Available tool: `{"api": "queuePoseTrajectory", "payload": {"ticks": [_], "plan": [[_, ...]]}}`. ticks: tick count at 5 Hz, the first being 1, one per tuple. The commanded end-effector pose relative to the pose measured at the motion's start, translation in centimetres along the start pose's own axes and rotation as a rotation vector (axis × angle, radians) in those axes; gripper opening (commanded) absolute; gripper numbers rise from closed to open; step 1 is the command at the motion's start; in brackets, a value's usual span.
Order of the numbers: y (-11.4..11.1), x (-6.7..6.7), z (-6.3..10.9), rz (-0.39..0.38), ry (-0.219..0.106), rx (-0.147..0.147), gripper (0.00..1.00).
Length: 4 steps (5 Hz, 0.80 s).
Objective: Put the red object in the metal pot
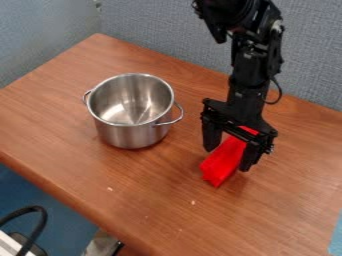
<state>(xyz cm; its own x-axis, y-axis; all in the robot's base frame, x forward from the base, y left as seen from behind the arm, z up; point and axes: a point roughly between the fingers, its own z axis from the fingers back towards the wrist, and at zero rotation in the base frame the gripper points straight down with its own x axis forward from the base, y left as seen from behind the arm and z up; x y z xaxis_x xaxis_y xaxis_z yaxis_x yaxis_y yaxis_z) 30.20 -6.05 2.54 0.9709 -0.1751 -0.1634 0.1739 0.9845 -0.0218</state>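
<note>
We note the black robot arm (249,50) reaching down from the upper middle of the view, its hand (238,148) low over the right part of the wooden tabletop (67,85). The hand's two dark fingers (210,131) stand on either side of the red block (226,163); they sit close against the block's upper end, though we cannot tell from this angle whether they press on it or merely flank it. The block is tilted, upper end up between the fingers, lower end down at the tabletop toward the near edge; whether that end touches the wood we cannot make out. A lengthwise groove shows faintly on its upper face. To the left of the hand, apart from it, stands the stainless-steel pot (131,110), upright, its brushed interior bare, one small side handle (175,114) turned toward the hand and another toward the left. A black cable (20,225) curls at the lower left, below the tabletop's edge.
</note>
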Motion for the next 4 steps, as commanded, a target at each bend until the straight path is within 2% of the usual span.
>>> {"api": "queuePoseTrajectory", "payload": {"ticks": [1, 4], "plan": [[0.07, 0.84, 2.11, -0.005, -0.079, 0.002, 0.0], [0.67, 0.48, 2.74, 0.011, -0.089, -0.005, 0.0]]}}
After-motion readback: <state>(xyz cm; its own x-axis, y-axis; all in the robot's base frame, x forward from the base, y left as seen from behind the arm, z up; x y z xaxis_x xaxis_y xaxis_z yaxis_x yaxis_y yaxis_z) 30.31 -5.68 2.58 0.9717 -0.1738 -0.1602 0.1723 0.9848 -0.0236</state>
